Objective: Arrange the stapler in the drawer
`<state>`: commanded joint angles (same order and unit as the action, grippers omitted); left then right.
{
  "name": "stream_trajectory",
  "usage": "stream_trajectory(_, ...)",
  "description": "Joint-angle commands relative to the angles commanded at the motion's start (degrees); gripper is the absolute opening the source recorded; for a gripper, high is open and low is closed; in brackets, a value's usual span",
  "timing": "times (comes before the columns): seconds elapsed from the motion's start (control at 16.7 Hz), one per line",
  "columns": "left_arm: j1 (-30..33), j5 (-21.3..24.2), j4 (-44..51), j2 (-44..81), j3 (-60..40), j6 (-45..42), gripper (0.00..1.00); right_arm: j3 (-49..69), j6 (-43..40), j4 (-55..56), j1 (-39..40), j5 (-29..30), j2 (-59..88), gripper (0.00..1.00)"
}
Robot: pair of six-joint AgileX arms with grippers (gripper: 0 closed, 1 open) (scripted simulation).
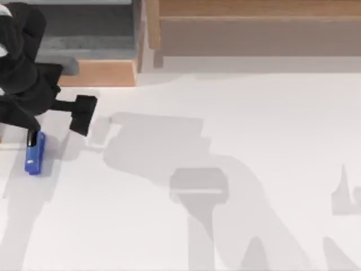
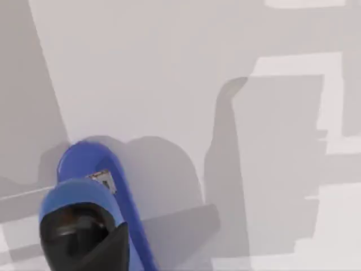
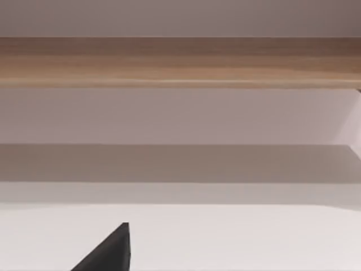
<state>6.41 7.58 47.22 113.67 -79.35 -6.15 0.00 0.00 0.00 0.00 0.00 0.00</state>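
The blue stapler (image 1: pixel 35 153) lies on the white table near the left edge, its black rounded end pointing toward the back. My left gripper (image 1: pixel 36 133) hangs low over that black end and stands open. In the left wrist view the stapler (image 2: pixel 93 169) shows close up, with a pale label mark on its top. One dark finger (image 2: pixel 110 248) overlaps the black end, and I cannot tell whether they touch. The drawer (image 1: pixel 97 73) is pulled out at the back left, just behind the left arm, with a tan front panel and a grey inside. My right gripper is parked, one finger (image 3: pixel 113 251) visible off to the side.
A wide brown wooden panel (image 1: pixel 254 28) runs along the back right, and the right wrist view faces the same panel (image 3: pixel 180 62). Arm shadows fall across the middle and right of the white table (image 1: pixel 271 124).
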Motion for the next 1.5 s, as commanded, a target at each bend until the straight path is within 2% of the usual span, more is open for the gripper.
stream_trajectory(0.18,-1.7,-4.69,10.46,0.93,-5.61,8.71,1.0,0.0,0.0,0.0,0.0,0.0,0.0,1.0)
stream_trajectory(0.42,-3.56,-7.68,15.97,1.52,-9.01,13.67,1.0,0.0,0.0,0.0,0.0,0.0,0.0,1.0)
stream_trajectory(0.78,-3.07,-7.62,14.9,2.11,-8.37,14.06,1.0,0.0,0.0,0.0,0.0,0.0,0.0,1.0)
stream_trajectory(1.2,-3.05,-7.62,3.95,6.66,-2.03,14.09,1.0,0.0,0.0,0.0,0.0,0.0,0.0,1.0)
stream_trajectory(1.5,-3.68,-7.64,1.79,6.82,-0.13,13.47,1.0,0.0,0.0,0.0,0.0,0.0,0.0,1.0)
